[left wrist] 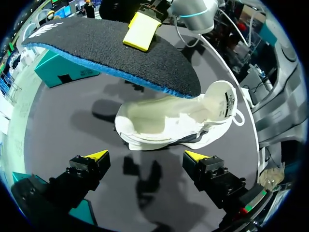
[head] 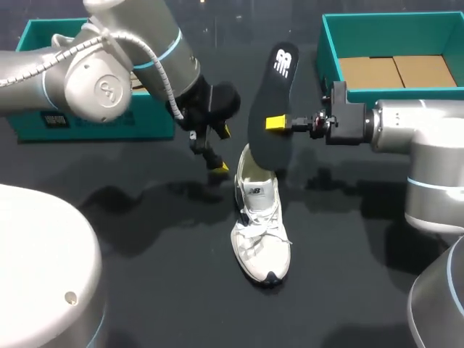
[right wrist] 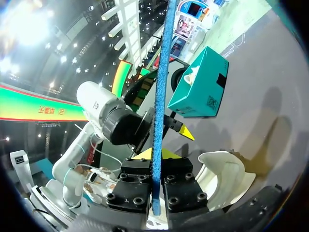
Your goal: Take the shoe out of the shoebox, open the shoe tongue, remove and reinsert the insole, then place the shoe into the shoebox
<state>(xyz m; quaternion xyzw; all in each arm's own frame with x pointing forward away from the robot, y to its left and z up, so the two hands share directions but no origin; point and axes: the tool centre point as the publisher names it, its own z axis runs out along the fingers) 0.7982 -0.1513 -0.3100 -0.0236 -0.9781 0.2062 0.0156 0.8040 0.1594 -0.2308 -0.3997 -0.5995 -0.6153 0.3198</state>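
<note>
- From the head view: pinching the insole (head: 272, 101) in the right hand (head: 272, 122). One yellow finger lies on the near face; the other is hidden behind it.
- Holding it raised and steeply tilted, with its lower end just above the heel opening of the shoe (head: 259, 232). Cannot tell whether the two touch.
- On the dark table (head: 145, 290) between the arms: the white shoe, sole down, laces up, toe toward the robot.
- Just beside the shoe's heel: the left hand (head: 222, 149), fingers spread, gripping nothing.
- At the table's far right corner: the open shoebox (head: 330, 51), brown card showing inside, well apart from the shoe.
- At the far left, behind the left arm: a second teal box (head: 94, 123).
- From the left wrist view: the left hand (left wrist: 146, 155) spread wide over bare table, nothing between the yellow tips.
- Ahead of it: the shoe (left wrist: 178, 121), inside showing pale, tongue pulled out.
- Over the shoe: the insole (left wrist: 111, 48), dark fabric face and blue edge, with a yellow finger (left wrist: 141, 30) of the right hand pressed on it.
- Beyond the insole: the teal box (left wrist: 67, 72).
- From the right wrist view: the right hand (right wrist: 157, 155) clamped on the insole (right wrist: 161, 96), which shows edge-on as a blue strip between the two fingers.
- Just beside and under the hand: the shoe (right wrist: 222, 174), heel opening up.
- Ahead, past the insole: the left hand (right wrist: 179, 129) and the teal box (right wrist: 200, 87).
</note>
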